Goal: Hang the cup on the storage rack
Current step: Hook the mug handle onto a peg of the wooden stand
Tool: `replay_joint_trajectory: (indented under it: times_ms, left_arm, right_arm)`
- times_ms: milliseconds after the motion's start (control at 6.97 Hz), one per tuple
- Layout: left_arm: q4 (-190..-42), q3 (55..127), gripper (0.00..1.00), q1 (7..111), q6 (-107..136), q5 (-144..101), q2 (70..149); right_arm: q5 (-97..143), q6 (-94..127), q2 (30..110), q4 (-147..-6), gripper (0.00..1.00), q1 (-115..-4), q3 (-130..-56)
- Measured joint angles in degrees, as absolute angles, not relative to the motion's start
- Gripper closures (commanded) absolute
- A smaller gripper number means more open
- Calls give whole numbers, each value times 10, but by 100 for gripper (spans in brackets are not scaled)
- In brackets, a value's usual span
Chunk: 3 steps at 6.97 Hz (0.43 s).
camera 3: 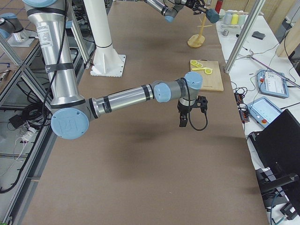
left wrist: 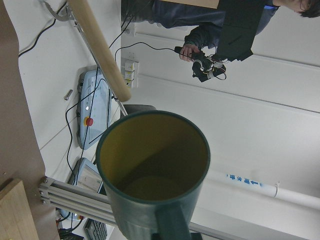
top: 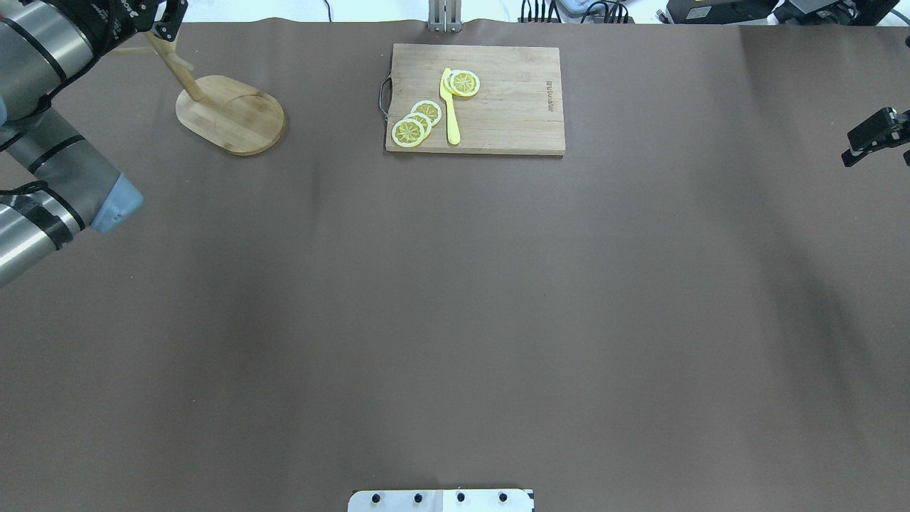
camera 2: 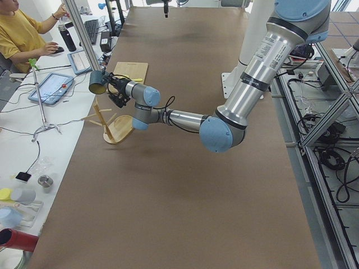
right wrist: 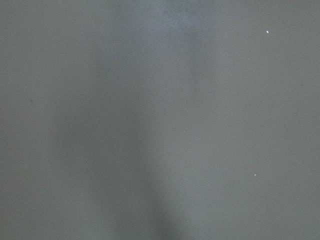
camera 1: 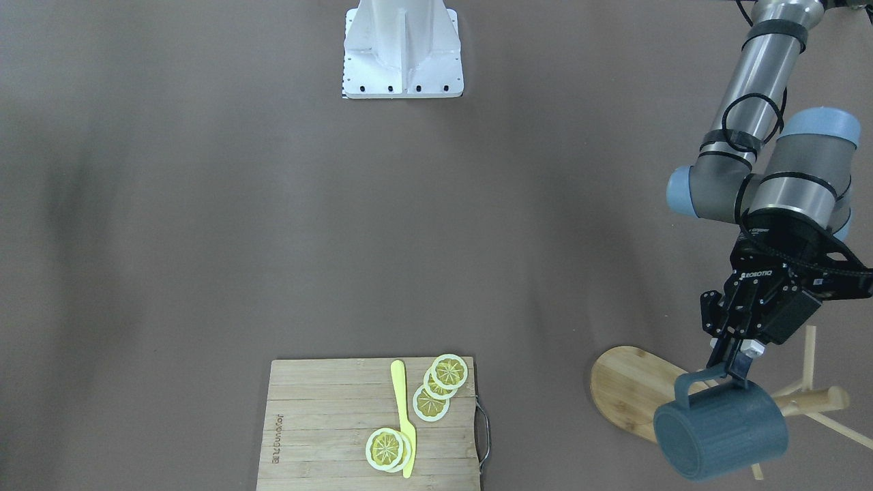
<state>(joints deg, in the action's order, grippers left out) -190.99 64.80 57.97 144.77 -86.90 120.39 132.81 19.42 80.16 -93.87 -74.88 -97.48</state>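
Dark teal-blue mug with a yellow interior [camera 1: 719, 429], held clear of the table near its end on the robot's left. It lies on its side, its flat bottom turned toward the front-facing camera and its loop handle turned sideways, toward the gripper. The left gripper [camera 1: 733, 365] reaches the handle from the side, its jaws pinching the loop.

In the left wrist view the mug's open mouth [left wrist: 152, 165] faces the camera, and the rounded end of the central post [left wrist: 100, 50] lies just beside the rim. Whether the two touch cannot be told.

Light wooden mug tree: its oval bamboo base [camera 1: 627, 392] rests on the brown table covering [camera 1: 273, 204]. In the front-facing view the mug overlaps the post, and a thin dowel peg [camera 1: 809, 354] shows beside the gripper.

Well apart, along the same table edge, lies a rectangular slatted wooden cutting board with a metal handle [camera 1: 320, 436]. It bears yellow lemon slices [camera 1: 450, 372] and a yellow knife [camera 1: 402, 416].

The right gripper [top: 878, 139] hangs over bare covering at the table's opposite end. It is cut by the overhead view's edge, but its jaws are wide open.
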Motion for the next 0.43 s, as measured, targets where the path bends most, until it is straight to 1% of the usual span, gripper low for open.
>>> replay_joint_trajectory:
  times_ms: [430]
  left_arm:
    - [-1923,628,100,584,1510,-860,1204]
  right_arm:
    - [1328,199,803,-939,0,-752,-981]
